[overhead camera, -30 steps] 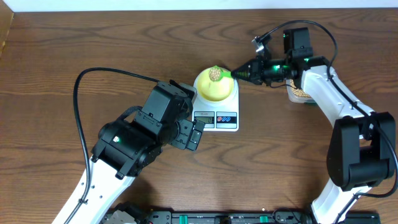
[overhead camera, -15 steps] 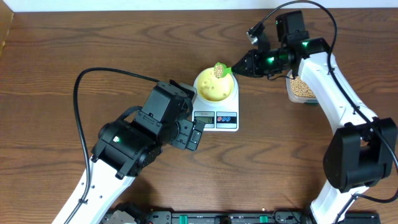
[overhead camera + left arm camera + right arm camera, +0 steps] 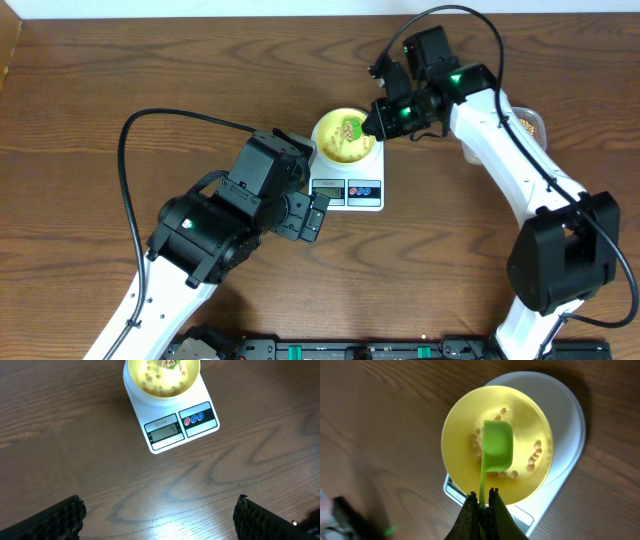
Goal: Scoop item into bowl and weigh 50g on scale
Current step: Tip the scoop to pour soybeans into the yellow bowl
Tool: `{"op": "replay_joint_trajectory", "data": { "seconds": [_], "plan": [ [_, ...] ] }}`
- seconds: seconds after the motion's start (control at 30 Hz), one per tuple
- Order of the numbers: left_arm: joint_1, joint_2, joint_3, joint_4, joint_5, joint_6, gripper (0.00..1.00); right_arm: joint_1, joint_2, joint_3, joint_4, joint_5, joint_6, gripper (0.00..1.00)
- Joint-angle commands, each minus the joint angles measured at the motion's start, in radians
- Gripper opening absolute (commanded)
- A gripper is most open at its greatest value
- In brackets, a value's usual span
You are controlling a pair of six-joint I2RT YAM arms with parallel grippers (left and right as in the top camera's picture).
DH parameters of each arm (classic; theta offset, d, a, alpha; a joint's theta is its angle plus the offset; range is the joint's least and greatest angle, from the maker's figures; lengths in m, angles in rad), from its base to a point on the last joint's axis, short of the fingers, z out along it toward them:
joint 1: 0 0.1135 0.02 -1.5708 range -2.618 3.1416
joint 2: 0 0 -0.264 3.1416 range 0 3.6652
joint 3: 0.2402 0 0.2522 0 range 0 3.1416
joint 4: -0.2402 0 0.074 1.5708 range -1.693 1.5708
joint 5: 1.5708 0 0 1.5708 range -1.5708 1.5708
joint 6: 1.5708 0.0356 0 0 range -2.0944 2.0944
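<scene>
The white scale (image 3: pixel 365 199) stands mid-table with the pale yellow bowl (image 3: pixel 333 150) on it. A scatter of tan beans, the item (image 3: pixel 535 457), lies in the bowl. My right gripper (image 3: pixel 482 496) is shut on the thin handle of a green scoop (image 3: pixel 497 446), which hangs tipped above the bowl's middle. In the overhead view the right gripper (image 3: pixel 385 118) sits at the bowl's right rim. My left gripper (image 3: pixel 160 512) stands open above bare wood in front of the scale (image 3: pixel 205 425), nothing between its fingers (image 3: pixel 60 520).
A clear tub (image 3: pixel 530 122) holding more beans stands at the right, partly hidden behind the right arm. The left arm (image 3: pixel 215 225) fills the front left of the table. A black cable (image 3: pixel 180 115) loops over the wood on the left.
The right gripper has turned beside the bowl and tipped the scoop. Some of the beans heaped in the scoop now lie in the bowl. The left arm has not moved.
</scene>
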Motion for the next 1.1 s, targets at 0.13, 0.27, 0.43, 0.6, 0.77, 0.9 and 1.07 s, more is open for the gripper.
{"op": "replay_joint_trajectory", "data": {
  "seconds": [0.13,0.27,0.43,0.6,0.77,0.9,1.07],
  "plan": [
    [0.002,0.002,0.018,0.001,0.005,0.009,0.97,0.075,-0.001,0.085,-0.036,0.21,-0.117,0.01],
    [0.002,0.002,0.018,0.001,0.005,0.009,0.97,0.117,-0.001,0.12,-0.064,0.32,-0.169,0.01],
    [0.002,0.002,0.018,0.001,0.005,0.009,0.97,0.179,-0.001,0.154,-0.093,0.476,-0.233,0.01],
    [0.002,0.002,0.018,0.001,0.005,0.009,0.97,0.231,-0.002,0.163,-0.106,0.568,-0.28,0.01],
    [0.002,0.002,0.018,0.001,0.005,0.009,0.97,0.26,-0.002,0.163,-0.109,0.634,-0.281,0.01],
    [0.002,0.002,0.018,0.001,0.005,0.009,0.97,0.264,-0.002,0.163,-0.109,0.648,-0.28,0.01],
    [0.002,0.002,0.018,0.001,0.005,0.009,0.97,0.253,-0.002,0.165,-0.109,0.604,-0.249,0.01]
  ]
}}
